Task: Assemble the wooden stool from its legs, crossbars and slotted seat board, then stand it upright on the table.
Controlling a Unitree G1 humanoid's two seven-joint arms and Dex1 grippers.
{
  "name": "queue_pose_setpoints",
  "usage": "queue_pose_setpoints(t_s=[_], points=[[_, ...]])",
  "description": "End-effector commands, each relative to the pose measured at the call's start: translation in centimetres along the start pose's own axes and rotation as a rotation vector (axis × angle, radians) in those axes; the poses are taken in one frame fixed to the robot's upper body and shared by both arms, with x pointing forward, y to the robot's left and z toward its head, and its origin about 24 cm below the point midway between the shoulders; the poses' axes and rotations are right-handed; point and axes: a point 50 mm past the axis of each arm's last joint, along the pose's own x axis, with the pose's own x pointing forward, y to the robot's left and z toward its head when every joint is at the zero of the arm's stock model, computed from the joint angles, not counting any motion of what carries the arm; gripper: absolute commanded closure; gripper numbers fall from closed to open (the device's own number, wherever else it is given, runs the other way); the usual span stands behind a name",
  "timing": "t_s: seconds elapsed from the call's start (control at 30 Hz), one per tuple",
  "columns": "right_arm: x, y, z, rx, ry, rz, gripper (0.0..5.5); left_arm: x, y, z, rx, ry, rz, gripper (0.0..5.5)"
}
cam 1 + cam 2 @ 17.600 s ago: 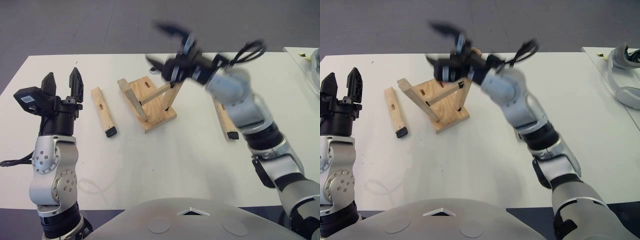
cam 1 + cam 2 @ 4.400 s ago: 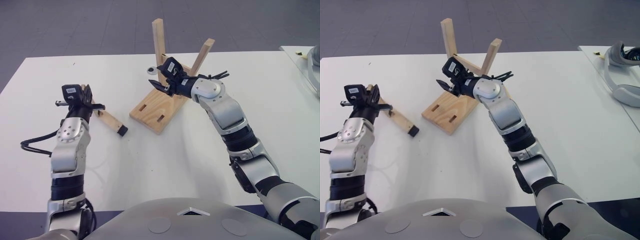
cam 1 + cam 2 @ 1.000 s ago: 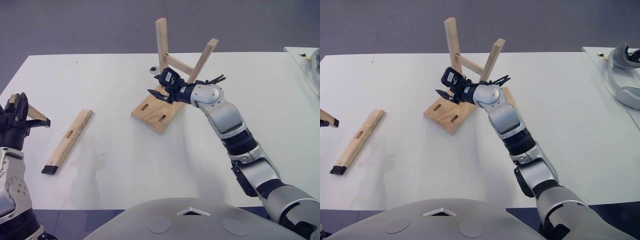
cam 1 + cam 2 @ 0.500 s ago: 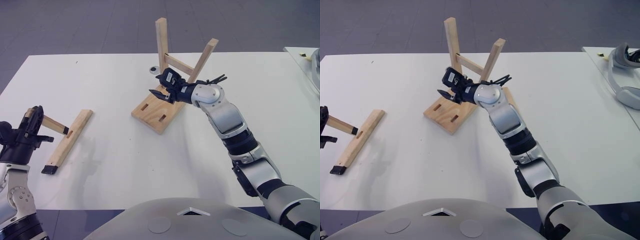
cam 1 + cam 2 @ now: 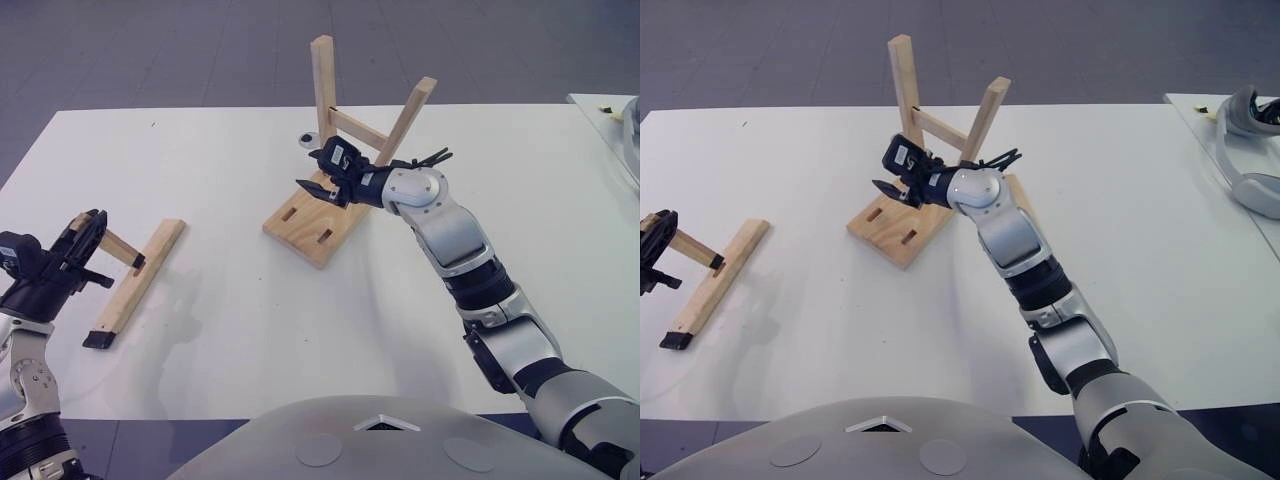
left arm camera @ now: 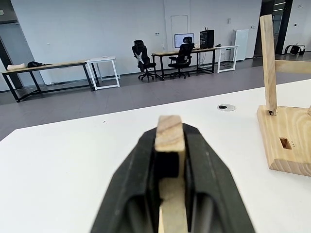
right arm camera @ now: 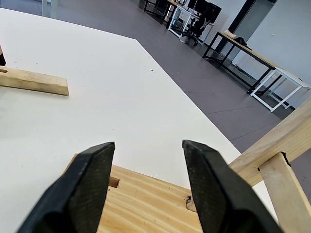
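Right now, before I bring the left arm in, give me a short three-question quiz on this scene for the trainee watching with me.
1. True or false: the right gripper is shut on the seat board.
2. What does the left gripper hold? A: a crossbar. B: the seat board. C: nothing.
3. How many legs stand in the seat board?

Key:
1. False. It is open, above the board.
2. A.
3. Two. A third leg lies loose on the table.
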Motion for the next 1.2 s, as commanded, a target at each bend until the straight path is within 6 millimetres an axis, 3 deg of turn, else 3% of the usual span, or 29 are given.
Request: queue_pose_setpoints(t_s=[0.03,0.37,0.7,0.87,1.2], points=[[0.0,-0.5,1.0,-0.022,-0.024,-0.003,2.90,-0.4,0.3,0.2,0.050,0.038,-0.028,5.09],[0.3,-0.6,1.3,-0.024,-0.038,-0.012,2.90,-0.6,0.7,-0.3,0.080,0.058,-0.017,5.09],[0.3,-0.6,1.2,-0.024,-0.033,-0.016,2.90,1.5,0.5,-0.1,0.093,0.038,-0.055,5.09],[0.1,-0.7,1.1,-0.024,-0.032,-0.018,2.90,0.5,0.9,-0.7,0.094,0.063,-0.032,5.09],[0.0,-0.9,1.1,-0.035,-0.028,-0.024,2.90,0.5,0.1,-1.2,0.077,0.050,-0.029,5.09]])
